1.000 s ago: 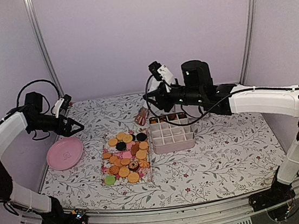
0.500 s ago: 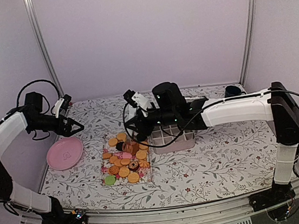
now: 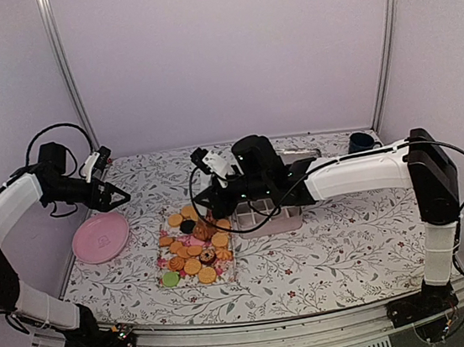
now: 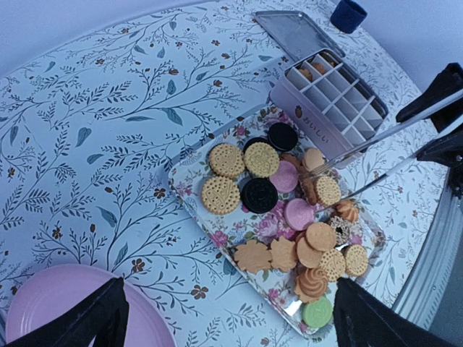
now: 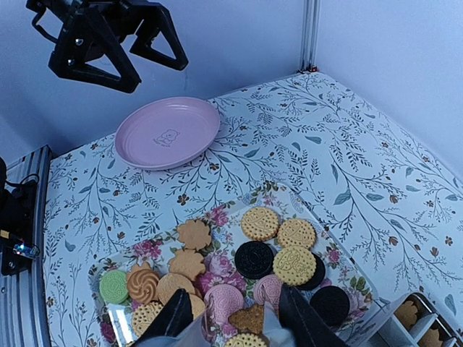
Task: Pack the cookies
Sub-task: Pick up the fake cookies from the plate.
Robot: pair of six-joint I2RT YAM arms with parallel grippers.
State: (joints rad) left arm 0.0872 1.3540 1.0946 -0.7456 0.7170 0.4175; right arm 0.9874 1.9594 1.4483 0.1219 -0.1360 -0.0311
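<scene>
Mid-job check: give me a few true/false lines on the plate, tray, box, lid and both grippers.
1. The plate holds cookies. False: it is bare; the cookies lie on the tray, with a few in the box.
2. The left gripper is open and away from the tray. True.
3. The right gripper hangs over the box. False: it is down over the tray, holding tongs with their tips among the cookies.
4. Every compartment of the box is filled. False: only a few along one edge hold cookies; most are empty.
5. The lid is off the box. True.
</scene>
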